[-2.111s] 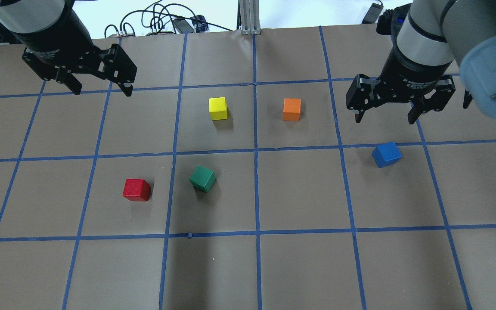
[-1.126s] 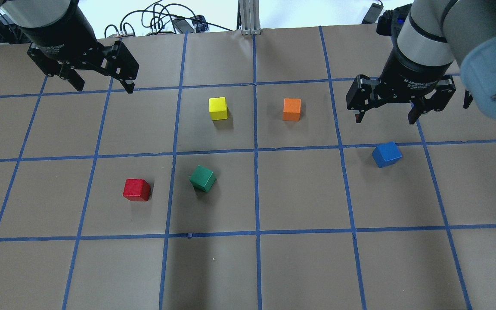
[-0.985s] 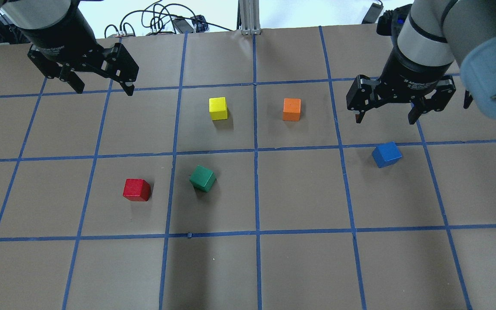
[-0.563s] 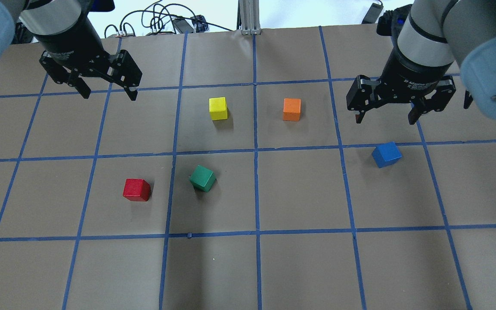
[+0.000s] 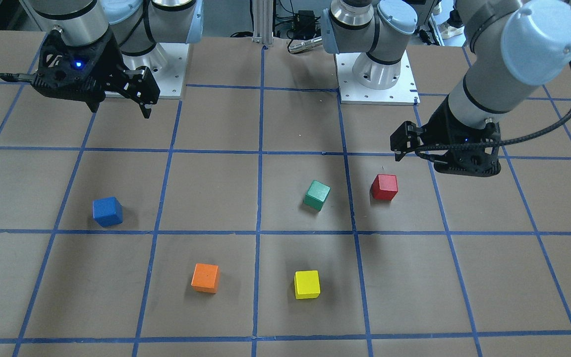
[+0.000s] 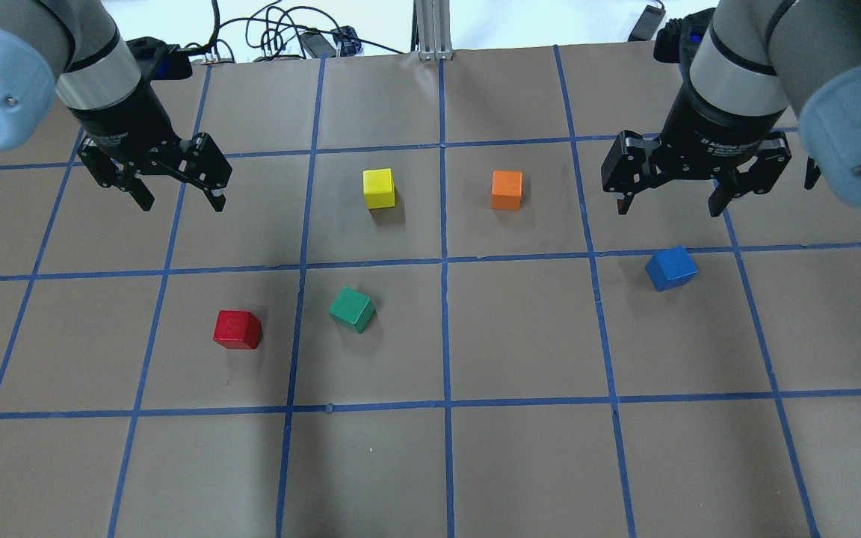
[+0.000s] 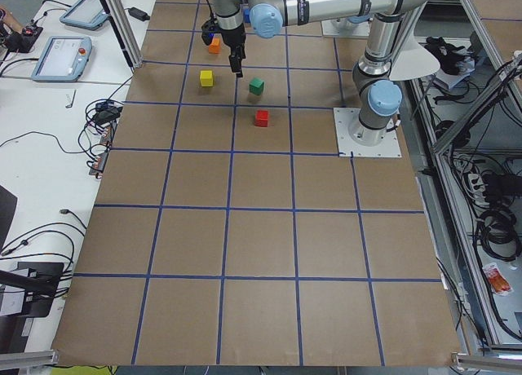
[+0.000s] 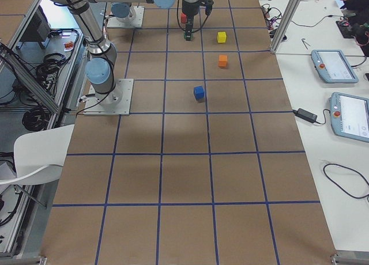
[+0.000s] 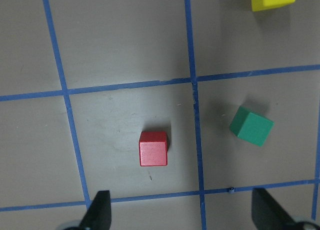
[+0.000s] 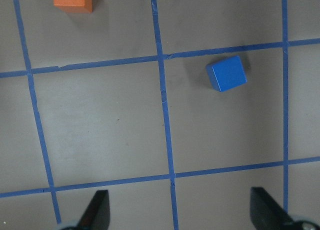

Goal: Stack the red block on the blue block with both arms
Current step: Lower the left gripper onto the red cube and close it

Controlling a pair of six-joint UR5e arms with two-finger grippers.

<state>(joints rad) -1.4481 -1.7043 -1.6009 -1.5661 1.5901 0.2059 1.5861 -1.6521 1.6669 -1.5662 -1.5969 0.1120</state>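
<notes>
1. The brown paper-covered table (image 6: 520, 463), ruled into squares by blue tape, carries five small cubes, none touching another.
2. Nearest the robot, on its left side, the small matte red block (image 6: 237, 329) sits flat inside one grid square.
3. Just across a tape line toward the middle, a small green cube (image 6: 352, 309) sits turned at an angle.
4. The small matte blue block (image 6: 670, 268) rests on the robot's right, well apart from the red one and close under a tape line.
5. Farther out lie a yellow cube (image 6: 379, 188) and an orange cube (image 6: 507, 190), on either side of the centre line.
6. The left gripper (image 6: 181, 203), black and two-fingered, hovers above the table near the red block. Its fingers are spread wide and hold nothing.
7. The right gripper (image 6: 668, 208) hangs over the blue block's side of the table, likewise spread and empty.
</notes>
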